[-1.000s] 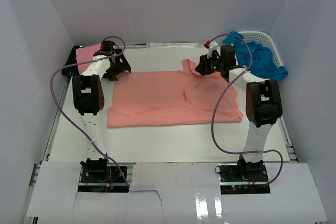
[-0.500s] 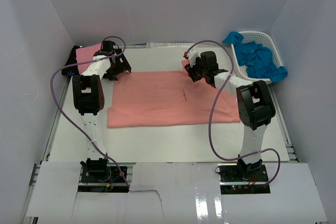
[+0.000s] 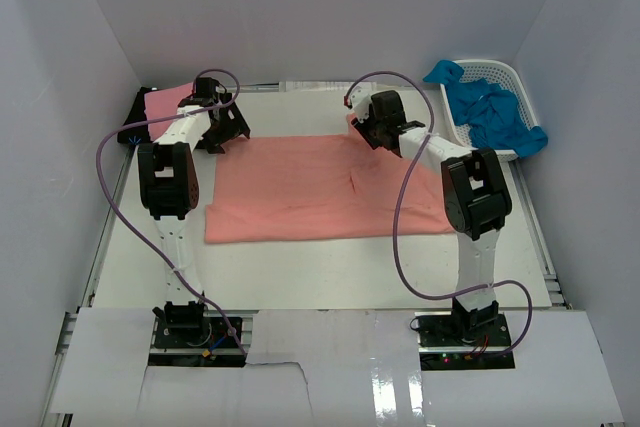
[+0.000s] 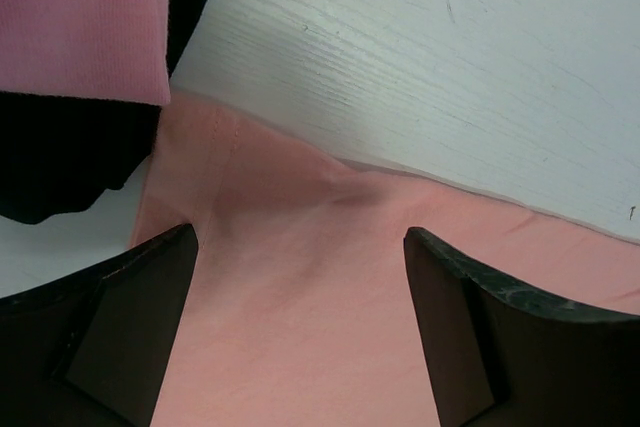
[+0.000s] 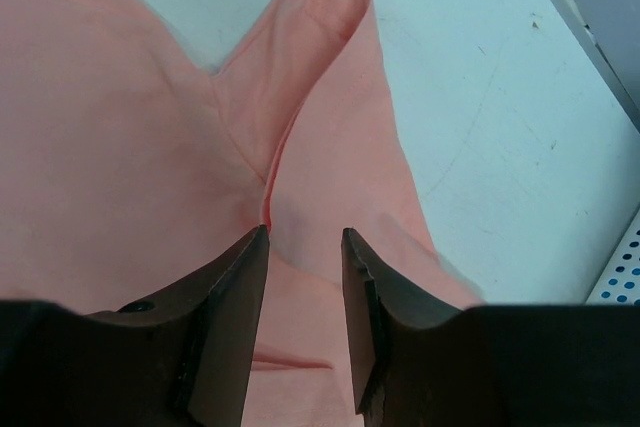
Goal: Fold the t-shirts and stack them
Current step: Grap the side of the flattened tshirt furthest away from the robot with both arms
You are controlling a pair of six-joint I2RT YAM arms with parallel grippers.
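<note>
White table is carrying the salmon shirt, lying spread flat mid-surface. Left gripper is hovering over its far left corner, fingers wide apart; right gripper is hanging over a far-edge fold, fingers narrowly apart.

left hand wide open, right hand narrowly parted

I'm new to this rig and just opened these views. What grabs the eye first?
A large salmon-coral t-shirt lies spread across the middle of the table, with the left gripper and right gripper poised open over its far edge. Bright blue shirts spill from a white basket at the far right corner.
</note>
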